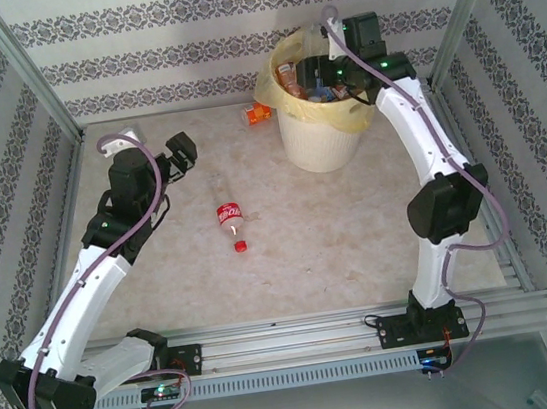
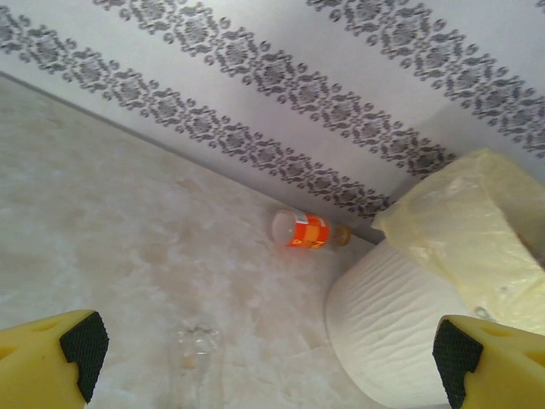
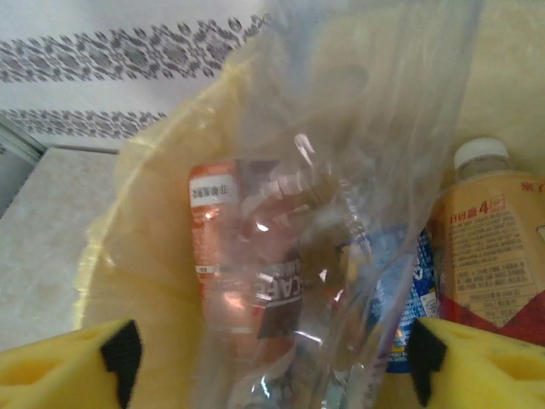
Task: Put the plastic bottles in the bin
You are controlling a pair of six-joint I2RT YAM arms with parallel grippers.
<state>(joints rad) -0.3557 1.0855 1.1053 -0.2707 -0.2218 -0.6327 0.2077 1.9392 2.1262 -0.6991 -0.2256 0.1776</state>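
Top view, bin: the white bin (image 1: 321, 143) with its yellow bag (image 1: 273, 83) stands at the far right of the bench (image 1: 340, 246).
Top view, right fingers: the right fingers (image 1: 316, 70) hang over the mouth of the bin, with bottles below them.
Top view, left fingers: the left fingers (image 1: 181, 151) are spread wide, empty, high over the far left of the bench.
Top view, bottles outside: a red-label bottle (image 1: 229, 215) lies on the open bench. An orange-label bottle (image 1: 258, 115) lies by the far wall (image 1: 183, 55), just beside the bin.
Top view, key relation: the red-label bottle lies near the left fingers, to their right and toward the arm bases. Its long axis runs almost far to near, with the cap at the near end. The left arm is clearly the nearer one, so I judge this bottle is for it.
Left wrist view: the two yellow pads (image 2: 72, 354) stand far apart with nothing between them. The orange-label bottle is ahead, along the wall, left of the bin.
Right wrist view: the pads (image 3: 94, 358) are spread. A clear bottle (image 3: 264, 281) stands between them inside the bag, and it looks loose, not pinched.
Right wrist view, bin content: a brown-label bottle (image 3: 490, 247) and a blue-label bottle (image 3: 417, 294) lie in the bin.
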